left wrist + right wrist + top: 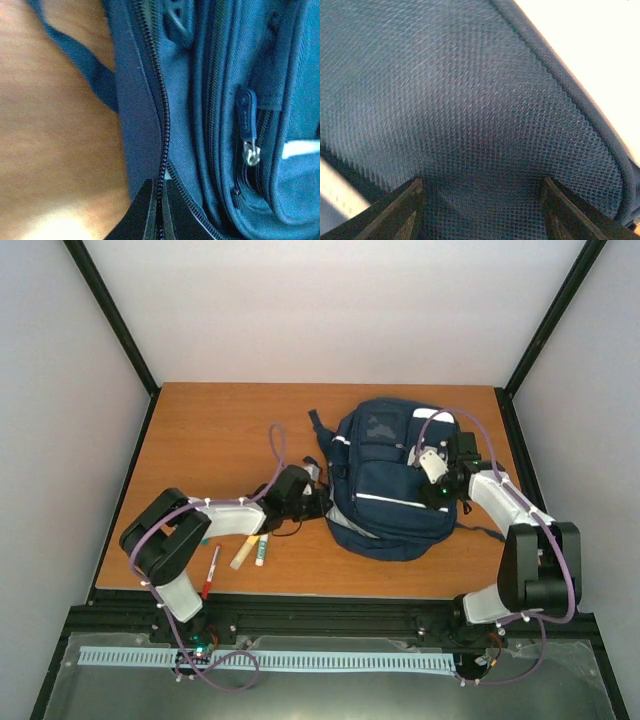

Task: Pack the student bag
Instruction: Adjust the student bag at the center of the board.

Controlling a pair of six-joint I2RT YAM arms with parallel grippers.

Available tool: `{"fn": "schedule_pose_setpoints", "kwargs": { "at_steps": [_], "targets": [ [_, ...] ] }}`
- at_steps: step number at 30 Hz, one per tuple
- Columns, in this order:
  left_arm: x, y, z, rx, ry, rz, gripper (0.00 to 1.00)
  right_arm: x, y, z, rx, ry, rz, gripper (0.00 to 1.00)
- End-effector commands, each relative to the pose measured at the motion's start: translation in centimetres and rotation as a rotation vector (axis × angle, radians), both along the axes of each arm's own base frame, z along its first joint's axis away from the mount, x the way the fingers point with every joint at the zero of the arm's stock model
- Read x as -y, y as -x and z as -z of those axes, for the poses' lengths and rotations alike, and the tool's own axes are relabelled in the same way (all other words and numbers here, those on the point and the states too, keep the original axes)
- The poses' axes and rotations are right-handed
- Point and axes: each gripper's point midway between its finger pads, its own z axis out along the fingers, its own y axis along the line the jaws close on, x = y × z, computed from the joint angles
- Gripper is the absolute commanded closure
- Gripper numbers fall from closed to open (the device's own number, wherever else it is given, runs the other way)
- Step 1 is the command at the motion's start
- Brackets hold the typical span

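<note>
The student bag [385, 475], navy blue with white stripes, lies flat on the right half of the wooden table. My left gripper [320, 504] is at the bag's left edge. In the left wrist view it [160, 202] is shut on the bag's open zipper edge [162, 125], with the black zipper teeth running between the fingers. A closed pocket with a metal zipper pull [251, 152] lies to the right. My right gripper [436, 472] rests on the bag's right side. In its wrist view it [482, 187] is open, fingers wide apart against blue mesh fabric [470, 110].
Loose stationery lies on the table [210, 430] by the left arm: a red pen [211, 572], a cream marker [245, 552] and a white stick with a green end [262, 549]. A bag strap [82, 65] trails across the wood. White walls enclose the table.
</note>
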Motion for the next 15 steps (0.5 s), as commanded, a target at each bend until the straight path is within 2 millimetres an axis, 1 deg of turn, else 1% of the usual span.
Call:
{"fn": "schedule_pose_setpoints", "kwargs": {
  "at_steps": [1, 6, 8, 10, 12, 13, 15],
  "targets": [
    [2.2, 4.8, 0.3, -0.010, -0.024, 0.134, 0.99, 0.5, -2.5, 0.2, 0.016, 0.010, 0.043, 0.34],
    [3.9, 9.3, 2.0, -0.041, -0.072, 0.235, 0.99, 0.6, -3.1, 1.0, -0.007, 0.014, 0.055, 0.35],
    [4.0, 10.2, 2.2, -0.041, -0.089, 0.256, 0.99, 0.5, -3.1, 1.1, -0.011, 0.013, 0.054, 0.35],
    [3.6, 10.1, 1.7, -0.020, -0.108, 0.257, 0.99, 0.5, -3.0, 1.3, -0.017, 0.010, 0.052, 0.35],
    [3.0, 9.8, 0.8, 0.016, -0.145, 0.253, 0.96, 0.4, -2.8, 1.3, -0.024, 0.003, 0.050, 0.35],
    [2.8, 9.6, 0.2, 0.032, -0.164, 0.256, 0.92, 0.3, -2.7, 1.1, -0.025, -0.006, 0.048, 0.35],
    [2.3, 9.2, -1.4, 0.070, -0.198, 0.259, 0.80, 0.0, -2.6, 0.5, -0.025, -0.037, 0.047, 0.35]
  ]
}}
